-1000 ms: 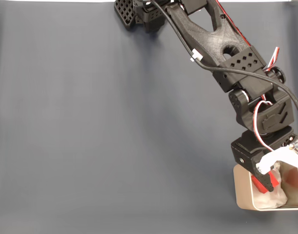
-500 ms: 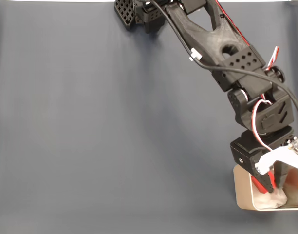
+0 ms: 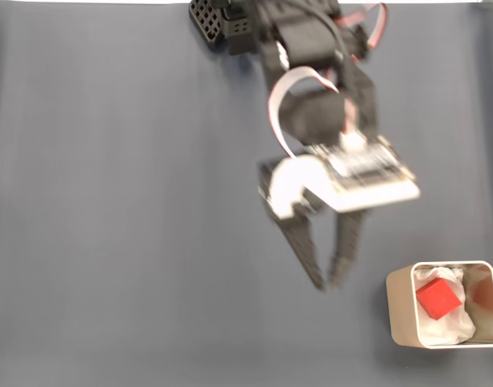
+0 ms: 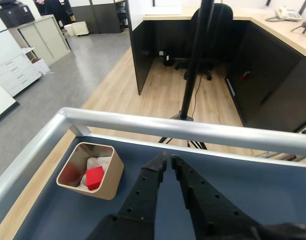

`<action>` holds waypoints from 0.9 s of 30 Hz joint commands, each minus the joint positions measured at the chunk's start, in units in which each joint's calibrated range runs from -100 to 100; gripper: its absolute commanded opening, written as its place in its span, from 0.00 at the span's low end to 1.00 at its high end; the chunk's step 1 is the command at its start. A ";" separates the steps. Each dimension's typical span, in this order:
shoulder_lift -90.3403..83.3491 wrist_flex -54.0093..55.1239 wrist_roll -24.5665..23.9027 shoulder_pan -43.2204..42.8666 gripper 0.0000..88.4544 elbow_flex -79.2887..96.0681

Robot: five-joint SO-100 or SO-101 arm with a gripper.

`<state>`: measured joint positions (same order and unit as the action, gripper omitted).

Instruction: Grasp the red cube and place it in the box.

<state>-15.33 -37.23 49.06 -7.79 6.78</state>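
The red cube (image 3: 438, 298) lies inside the beige box (image 3: 399, 310) on crumpled white paper, at the lower right of the fixed view. My gripper (image 3: 327, 284) hangs above the mat to the left of the box, apart from it, with its fingertips close together and nothing between them. In the wrist view the red cube (image 4: 94, 177) rests in the box (image 4: 112, 181) at the lower left, while the gripper (image 4: 168, 159) points toward the table's far edge, to the right of the box.
The arm's base (image 3: 230, 24) sits at the top edge of the dark blue-grey mat (image 3: 109, 201). A metal rail (image 4: 193, 130) borders the table in the wrist view, with office floor and desks beyond it.
The gripper has let go of the red cube and left the box, swinging up and to the left. The cube now lies uncovered in the box.
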 commanded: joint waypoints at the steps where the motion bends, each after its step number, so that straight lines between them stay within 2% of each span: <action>1: -14.48 2.48 -0.49 3.31 0.00 12.47; 7: -32.94 3.22 -0.20 7.29 0.00 36.38; 17: -63.27 1.99 0.54 6.94 0.00 75.06; 23: -75.57 -4.24 1.12 7.22 0.00 89.30; 27: -80.77 -14.57 1.47 7.79 0.00 92.95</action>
<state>-92.53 -45.11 50.04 -0.67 98.37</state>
